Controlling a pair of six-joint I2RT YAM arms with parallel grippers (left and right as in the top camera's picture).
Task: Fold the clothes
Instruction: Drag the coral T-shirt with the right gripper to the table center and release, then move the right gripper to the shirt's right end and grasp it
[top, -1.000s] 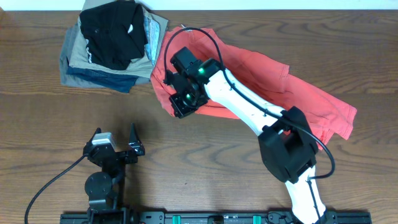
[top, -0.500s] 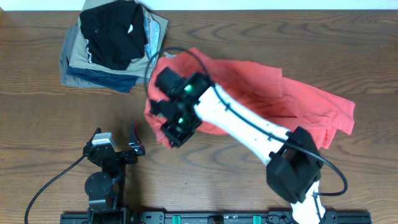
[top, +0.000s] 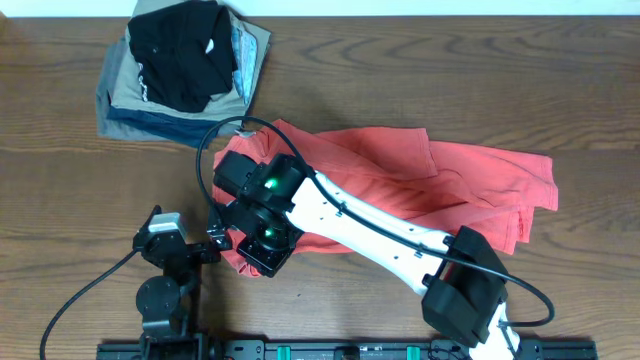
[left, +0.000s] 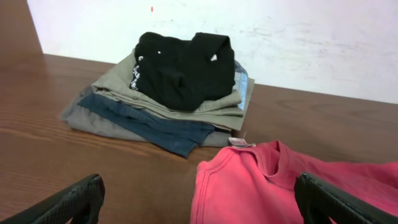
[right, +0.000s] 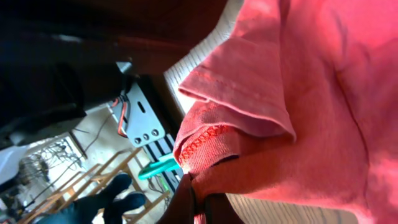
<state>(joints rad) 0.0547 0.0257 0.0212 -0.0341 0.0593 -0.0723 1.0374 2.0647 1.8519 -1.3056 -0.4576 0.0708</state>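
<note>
Nearest me, the left claw (top: 186, 232) sits parked at the front edge of the counter (top: 70, 190) with its jaws spread wide and nothing between them, just as it was a second ago. What has changed is right beside it. The right claw (right: 198, 202) is pinched tight on a hemmed edge of the coral T-shirt (top: 400, 180), and it has hauled that edge down from the far middle of the counter to the near left, so the cloth now ends just beside the left claw's inner finger. In the left wrist view the shirt's neck opening lies right ahead, between the two fingers. The rest of the shirt has trailed along behind the pull. It now stretches away to the right in a long rumpled band, layered on itself, with the far end bunched. Further back at the far left, the stack of folded garments (top: 150, 100) with the black one (top: 185, 50) on top sits right next to the shirt and has not moved. I read this as positioning rather than folding. The shirt is now where both arms can reach it, but it still needs spreading flat before any crease is worth making.
</note>
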